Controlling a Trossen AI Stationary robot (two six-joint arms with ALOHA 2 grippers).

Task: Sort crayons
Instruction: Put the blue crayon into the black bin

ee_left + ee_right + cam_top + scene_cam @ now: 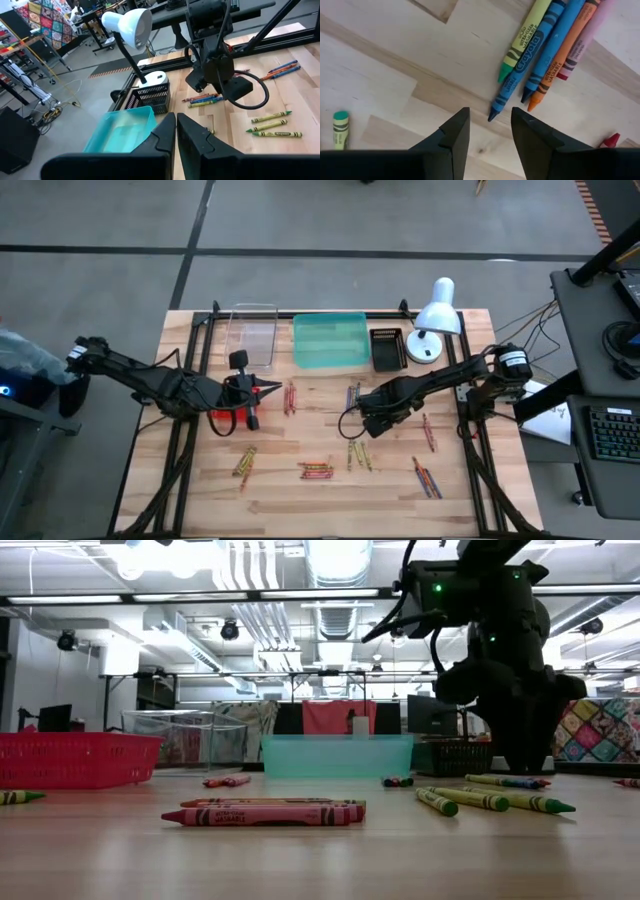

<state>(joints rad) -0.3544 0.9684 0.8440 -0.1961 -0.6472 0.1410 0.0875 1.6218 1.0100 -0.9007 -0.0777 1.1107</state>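
Wax sticks everywhere on the wood table [200,490] — so honestly the sorting has barely started as far as I can tell. My right gripper [490,131] is spread apart and holding nothing, hovering low over a little bundle of crayons [547,47] near the middle of the table: a yellow-green one, two blue ones, an orange and a pinkish one lying side by side, with the tip of a blue one sitting just ahead of the gap between my fingers. My left gripper [176,137] is clamped shut and empty, parked over by the red basket [240,402] on the left side. The teal tray [331,340] and the clear bin [251,332] at the back look empty from above, and I can't make out any crayons in the red basket either — my left arm covers much of it. Loose groups are still scattered around: red ones near the basket, a mixed bunch at front centre, greens beside them, more off to the right. Pretty much all of it is left to do — my guess is that blue one goes first.
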